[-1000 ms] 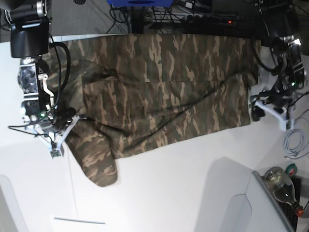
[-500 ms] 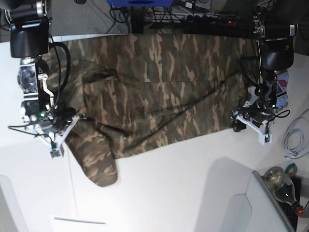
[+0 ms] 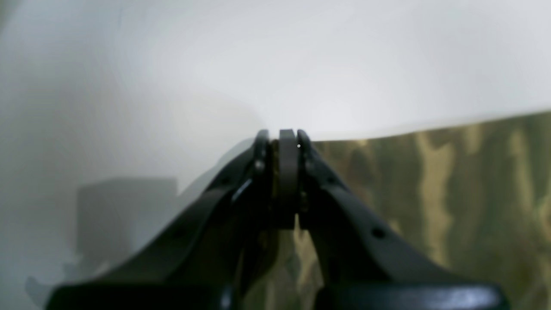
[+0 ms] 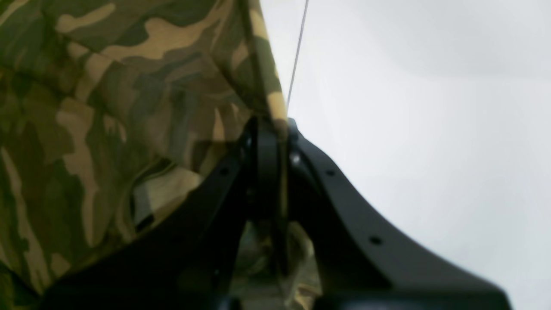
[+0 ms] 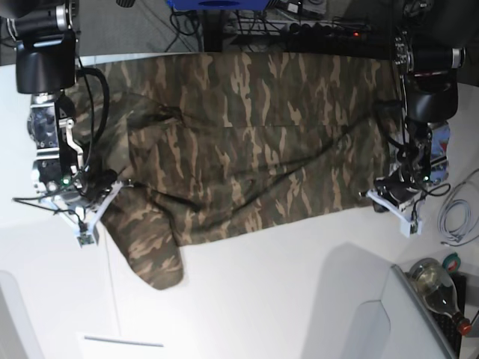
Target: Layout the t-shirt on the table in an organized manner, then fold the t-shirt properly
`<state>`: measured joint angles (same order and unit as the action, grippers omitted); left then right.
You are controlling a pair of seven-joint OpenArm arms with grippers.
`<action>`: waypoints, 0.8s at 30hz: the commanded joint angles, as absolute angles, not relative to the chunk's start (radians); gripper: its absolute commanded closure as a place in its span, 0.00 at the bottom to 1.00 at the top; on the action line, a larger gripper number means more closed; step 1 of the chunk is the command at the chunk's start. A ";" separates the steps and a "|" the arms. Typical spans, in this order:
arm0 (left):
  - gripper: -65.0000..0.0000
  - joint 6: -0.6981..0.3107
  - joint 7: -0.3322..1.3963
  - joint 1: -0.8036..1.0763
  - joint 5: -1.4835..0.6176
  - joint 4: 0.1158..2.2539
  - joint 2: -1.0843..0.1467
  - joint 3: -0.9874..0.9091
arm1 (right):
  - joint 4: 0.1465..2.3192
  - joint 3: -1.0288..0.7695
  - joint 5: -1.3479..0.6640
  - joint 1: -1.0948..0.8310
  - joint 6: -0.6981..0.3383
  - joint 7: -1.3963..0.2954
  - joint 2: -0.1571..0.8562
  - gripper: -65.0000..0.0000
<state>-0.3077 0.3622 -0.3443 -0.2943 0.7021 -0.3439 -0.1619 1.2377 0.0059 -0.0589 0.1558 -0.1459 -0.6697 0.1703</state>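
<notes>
The camouflage t-shirt (image 5: 247, 149) lies spread across the white table (image 5: 284, 292), with one sleeve (image 5: 153, 250) reaching toward the front. My left gripper (image 5: 376, 200) is at the shirt's lower left hem corner. In the left wrist view the gripper (image 3: 280, 137) is shut, with a sliver of the t-shirt (image 3: 452, 181) between the fingers. My right gripper (image 5: 120, 185) is at the shirt's right side, above the sleeve. In the right wrist view the gripper (image 4: 271, 127) is shut on the t-shirt's (image 4: 107, 107) edge, low over the table (image 4: 430, 107).
A glass bottle (image 5: 435, 288) and a grey bin (image 5: 397, 325) stand at the front left. A white cable (image 5: 456, 221) lies beside my left arm. Cables and a power strip (image 5: 322, 30) run behind the table. A thin dark seam (image 4: 297, 51) crosses the tabletop.
My left arm has come in from the left edge to the shirt's hem corner and closed there. My right arm has barely moved.
</notes>
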 commanded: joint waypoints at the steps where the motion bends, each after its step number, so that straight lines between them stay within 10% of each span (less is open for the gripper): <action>1: 1.00 -0.309 0.344 -0.387 -0.300 0.719 -0.360 -0.165 | 1.242 -0.002 -0.058 0.174 -0.142 -0.656 0.191 1.00; 24: 1.00 -0.308 0.338 -0.561 -0.305 0.719 -0.355 -0.064 | 1.070 0.004 -0.058 0.297 -0.143 -0.418 0.294 1.00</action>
<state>-0.3035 0.3622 -0.5308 -0.2935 0.7017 -0.3424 -0.0616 1.0573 0.0067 -0.0593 0.2787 -0.1486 -0.4347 0.2806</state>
